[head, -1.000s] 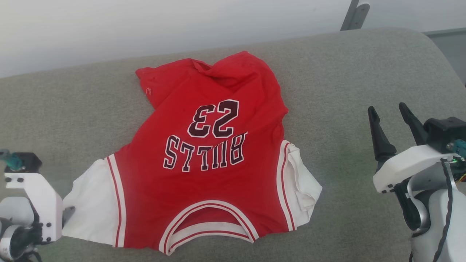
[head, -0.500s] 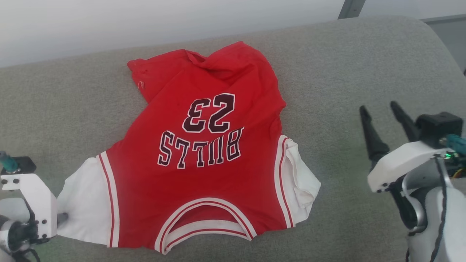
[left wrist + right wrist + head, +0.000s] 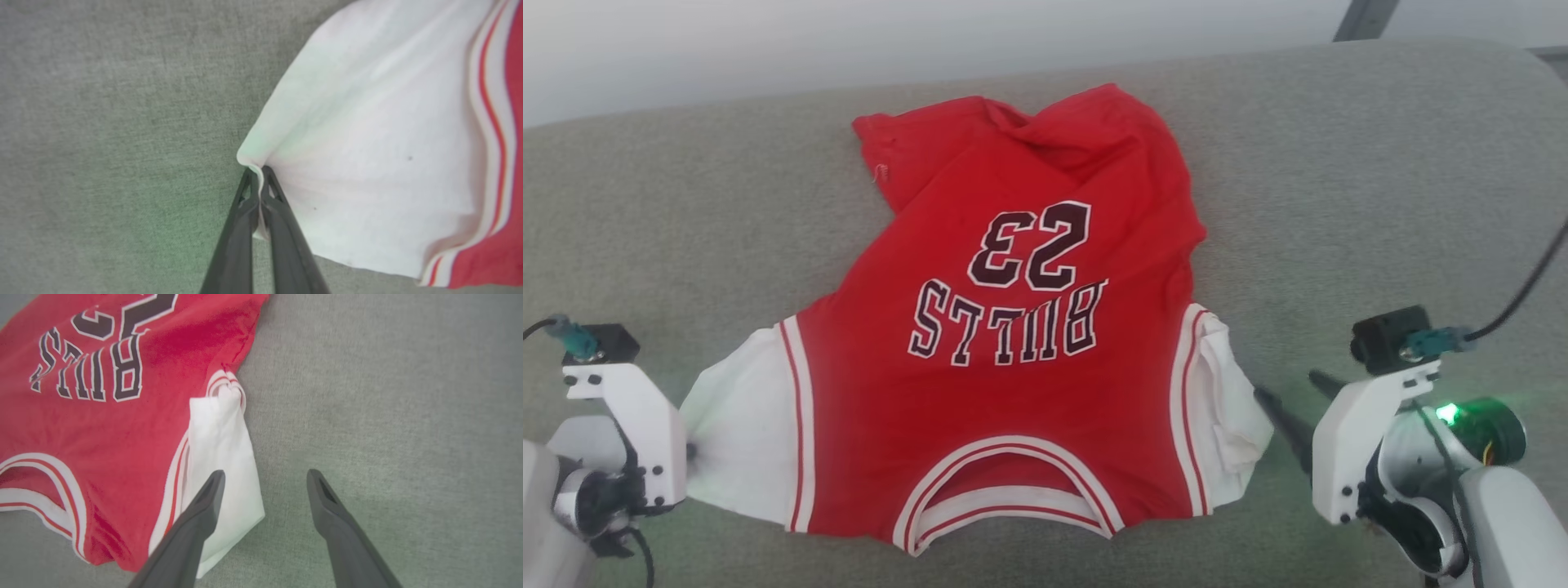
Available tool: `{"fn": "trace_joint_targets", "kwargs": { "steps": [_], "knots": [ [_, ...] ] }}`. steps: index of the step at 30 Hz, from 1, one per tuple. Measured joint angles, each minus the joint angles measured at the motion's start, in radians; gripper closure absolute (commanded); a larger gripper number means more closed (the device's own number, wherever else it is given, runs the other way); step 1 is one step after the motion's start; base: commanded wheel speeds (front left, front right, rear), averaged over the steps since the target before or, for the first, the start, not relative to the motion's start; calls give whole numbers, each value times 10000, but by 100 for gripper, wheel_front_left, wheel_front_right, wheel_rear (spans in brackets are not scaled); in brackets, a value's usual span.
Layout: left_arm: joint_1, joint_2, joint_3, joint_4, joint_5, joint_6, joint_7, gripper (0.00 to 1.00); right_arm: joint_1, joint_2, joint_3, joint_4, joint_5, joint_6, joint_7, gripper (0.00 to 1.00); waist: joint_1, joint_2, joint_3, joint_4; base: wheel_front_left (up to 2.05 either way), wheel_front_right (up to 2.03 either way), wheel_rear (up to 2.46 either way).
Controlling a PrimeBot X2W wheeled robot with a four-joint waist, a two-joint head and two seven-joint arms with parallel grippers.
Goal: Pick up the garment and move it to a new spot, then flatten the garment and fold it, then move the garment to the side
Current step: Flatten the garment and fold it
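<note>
Fingers (image 3: 233, 245) of the left hand (image 3: 256, 173) are clamped on the edge of the white sleeve (image 3: 367, 143); the Bulls jersey (image 3: 1013, 367) lies lettering-up on the grey cushion (image 3: 1339, 204) — thin, limp, likely to drape and stretch, so best taken by sleeve hems. Right hand (image 3: 265, 475) stands open beside the other sleeve (image 3: 220, 457) — bunched, its true edge hidden.

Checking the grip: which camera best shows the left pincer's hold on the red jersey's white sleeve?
Left wrist view: the left pincer is shut on a fold of the white sleeve of the thin red jersey shirt. Head view: a white bracket mostly covers it. Right wrist view: the opposite sleeve.
</note>
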Motion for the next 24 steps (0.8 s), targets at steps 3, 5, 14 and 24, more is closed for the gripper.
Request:
{"fn": "trace_joint_targets", "kwargs": {
  "steps": [3,5,14,24],
  "knots": [
    [-158,-105,-65,40,0,-61,-67,100,124,-25,61,-73,113,0,978,0,0,0,77,161,0,0,0],
    [-250,-171,-117,31,2,-123,-140,100,172,-12,-29,-35,88,0,1482,0,0,0,153,267,0,0,0],
    [-631,-439,-215,215,-77,-261,-533,100,-273,167,-8,1114,150,-2,2435,100,-1,0,476,660,0,0,0],
    [-885,-506,-240,430,-219,-370,-679,100,-1051,-134,313,1764,884,2,2067,100,0,0,273,789,0,0,0]
  ]
}}
